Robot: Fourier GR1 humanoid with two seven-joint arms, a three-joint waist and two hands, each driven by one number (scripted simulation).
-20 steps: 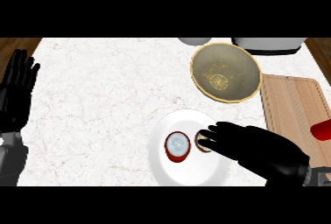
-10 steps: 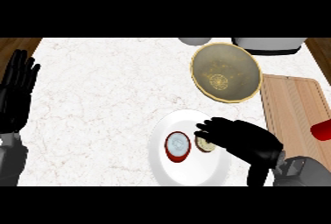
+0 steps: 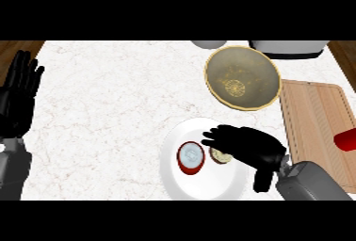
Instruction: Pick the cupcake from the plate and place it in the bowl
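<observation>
Head view, looking steeply down on one white marble counter (image 3: 111, 117), takes in two black hands. The robot's right hand (image 3: 246, 146) lies over the right part of the single round white plate (image 3: 208, 188), its fingers stretched out nearly straight to the left above a small pale cupcake (image 3: 220, 155), which shows mostly below them on the hand's left side. The cupcake sits on the plate, just right of one red-rimmed round cup with a pale blue-white top (image 3: 190, 156), which also stands on the plate; the two are close together, and whether they touch cannot be told. The fingers do not close round the cupcake but only cover its upper part.

The robot's left hand (image 3: 20, 94) shows at the view's left edge, open with fingers straight and pointing up, holding nothing.

One round brass-coloured metal bowl (image 3: 241, 77) rests on the counter above and to the right of the plate, well apart from it. One pale wooden cutting board (image 3: 316, 117) lies along the right side, beside the bowl's lower edge, with one red object (image 3: 345, 140) cut off by the view's right edge on it. At the top edge stand one grey-white rounded appliance (image 3: 288, 48) and one small pale rounded item (image 3: 208, 44), both only partly in view.
</observation>
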